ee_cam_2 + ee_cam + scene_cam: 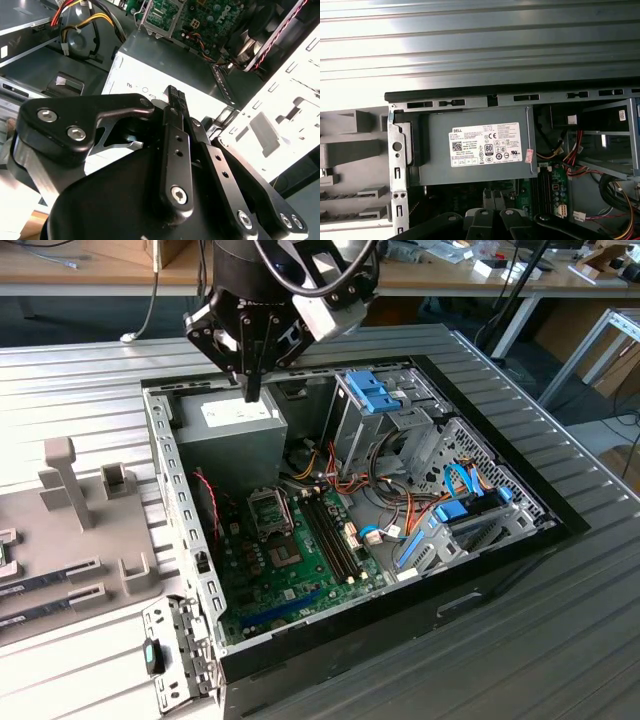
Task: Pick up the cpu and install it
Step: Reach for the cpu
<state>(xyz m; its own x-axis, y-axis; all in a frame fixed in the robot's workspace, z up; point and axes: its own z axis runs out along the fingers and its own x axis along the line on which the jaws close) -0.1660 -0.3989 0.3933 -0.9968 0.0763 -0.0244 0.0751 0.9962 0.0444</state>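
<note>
Black gripper (252, 390), clenched shut, hangs just above your power supply (225, 438) beside the case (163, 490) rim.

The cpu (3, 557), small, flat and green-rimmed, lies on the grey holder at nine o'clock from the open case, half cut off at the exterior view's left.

1 arm (245, 265) drops in from top of ext. view, approx vertical. gripper (252, 390) points straight down, black linkage (205, 330) splayed to both sides. fingers (175, 102) pressed together tip to tip in second wrist view.
</note>
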